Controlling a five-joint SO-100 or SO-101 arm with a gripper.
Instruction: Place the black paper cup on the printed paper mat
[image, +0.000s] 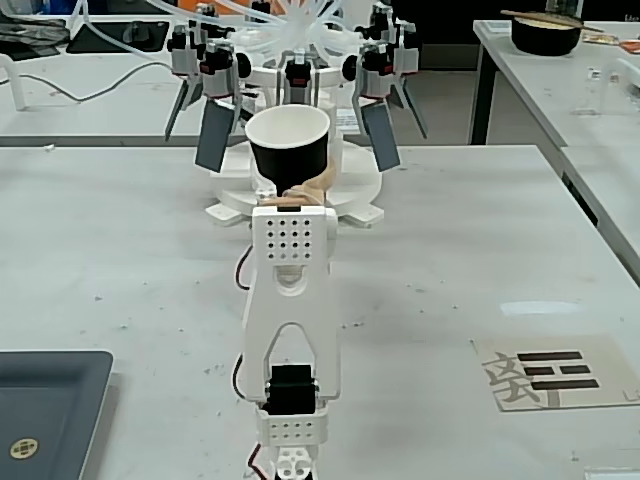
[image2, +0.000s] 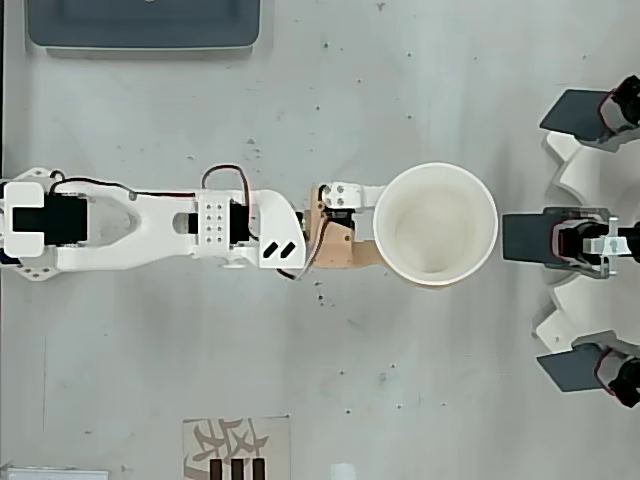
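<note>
The black paper cup (image: 288, 148) stands upright with its white inside (image2: 435, 225) facing up, at the end of my outstretched arm. My gripper (image: 296, 184) holds it low down: in the fixed view a beige finger (image: 318, 186) curves round the cup's right side near its base. From overhead the cup hides the fingertips, and a white jaw and the beige jaw body (image2: 340, 240) show to its left. The printed paper mat (image: 555, 372) lies flat at the fixed view's right front, well away from the cup. In the overhead view the mat (image2: 237, 448) sits at the bottom edge.
A white rig with dark paddles (image: 295, 75) stands just beyond the cup, on the right in the overhead view (image2: 585, 240). A dark grey tray (image: 45, 410) lies front left. A dark bowl with chopsticks (image: 545, 33) sits on another table at back right.
</note>
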